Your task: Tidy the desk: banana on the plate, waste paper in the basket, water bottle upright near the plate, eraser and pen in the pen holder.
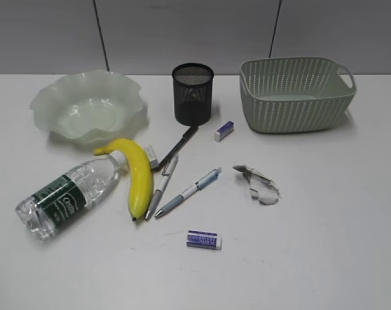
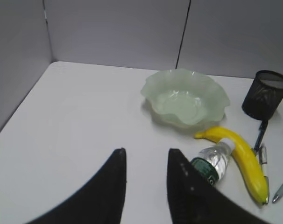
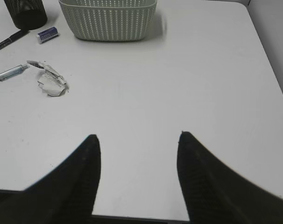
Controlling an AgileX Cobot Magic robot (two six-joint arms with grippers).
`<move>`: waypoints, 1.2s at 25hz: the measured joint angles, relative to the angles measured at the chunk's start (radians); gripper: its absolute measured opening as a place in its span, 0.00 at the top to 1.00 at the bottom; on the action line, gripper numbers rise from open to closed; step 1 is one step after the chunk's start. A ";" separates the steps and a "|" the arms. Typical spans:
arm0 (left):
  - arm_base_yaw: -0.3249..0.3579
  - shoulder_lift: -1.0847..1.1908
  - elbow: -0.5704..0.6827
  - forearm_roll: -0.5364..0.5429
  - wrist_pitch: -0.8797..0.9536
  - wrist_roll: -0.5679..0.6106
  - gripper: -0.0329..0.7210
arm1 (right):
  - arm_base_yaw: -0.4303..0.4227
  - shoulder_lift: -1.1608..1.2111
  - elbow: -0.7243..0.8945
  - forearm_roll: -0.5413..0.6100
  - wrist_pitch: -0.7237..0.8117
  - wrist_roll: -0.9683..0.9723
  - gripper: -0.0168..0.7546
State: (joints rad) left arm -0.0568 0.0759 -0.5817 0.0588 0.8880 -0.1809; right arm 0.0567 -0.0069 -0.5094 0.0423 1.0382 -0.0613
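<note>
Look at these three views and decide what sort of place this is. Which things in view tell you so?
Probably a desk set up in a lab or test booth. A white tabletop closed in by plain grey panels carries desk things: a mesh pen holder, pens and erasers.

Right gripper [image 3: 137,142] jaws apart (empty); crumpled paper [image 3: 50,81], basket [image 3: 108,21] beyond; far-left items unclear.

The white table [image 1: 324,226] carried a mesh pen holder [image 1: 193,93]; left of it a plate [image 1: 89,106], right a basket [image 1: 297,93], and in front a banana [image 1: 139,174], water bottle [image 1: 70,197], three pens [image 1: 188,192], erasers [image 1: 204,239] and crumpled paper [image 1: 259,184].
</note>
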 joint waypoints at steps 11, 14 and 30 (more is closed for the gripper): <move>-0.001 0.633 -0.062 -0.423 -0.211 0.047 0.64 | 0.000 0.000 0.000 0.000 0.000 0.000 0.43; -0.030 0.857 -0.113 -0.502 -0.213 0.098 0.63 | 0.000 0.000 0.000 0.000 0.000 0.000 0.43; -0.426 1.624 -0.582 -0.432 -0.055 -0.074 0.44 | 0.000 0.000 0.000 0.000 0.000 0.000 0.43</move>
State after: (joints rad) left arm -0.4827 1.7001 -1.1640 -0.3729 0.8329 -0.2550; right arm 0.0567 -0.0069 -0.5094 0.0423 1.0382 -0.0613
